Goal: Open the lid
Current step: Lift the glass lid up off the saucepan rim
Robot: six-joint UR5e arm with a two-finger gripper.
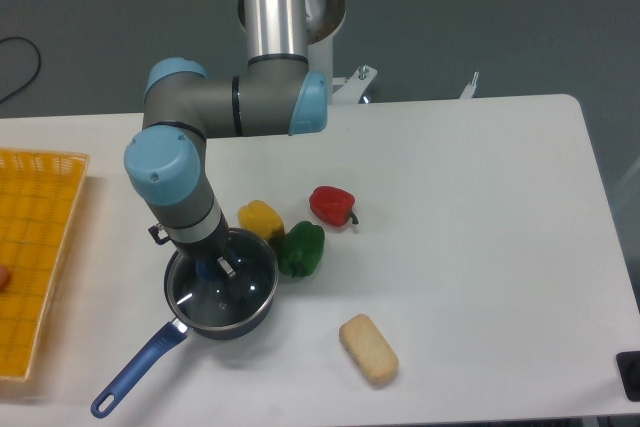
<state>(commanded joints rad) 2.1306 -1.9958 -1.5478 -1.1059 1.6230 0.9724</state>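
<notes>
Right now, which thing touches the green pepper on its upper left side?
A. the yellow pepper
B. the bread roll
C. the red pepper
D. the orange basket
A. The yellow pepper lies against the green pepper; the red pepper sits apart, as do the bread roll and the basket.

three peppers (pixel 300 232), a bread roll (pixel 368 349) and a yellow basket (pixel 35 247).

white table (pixel 480 197), saucepan (pixel 215 315), peppers (pixel 300 250), perhaps bread (pixel 368 349), basket (pixel 35 247)

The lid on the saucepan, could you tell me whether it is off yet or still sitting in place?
Cannot tell for sure. The lid looks slightly offset from the saucepan rim, and the gripper is at its blue knob, but any gap is unclear.
</notes>
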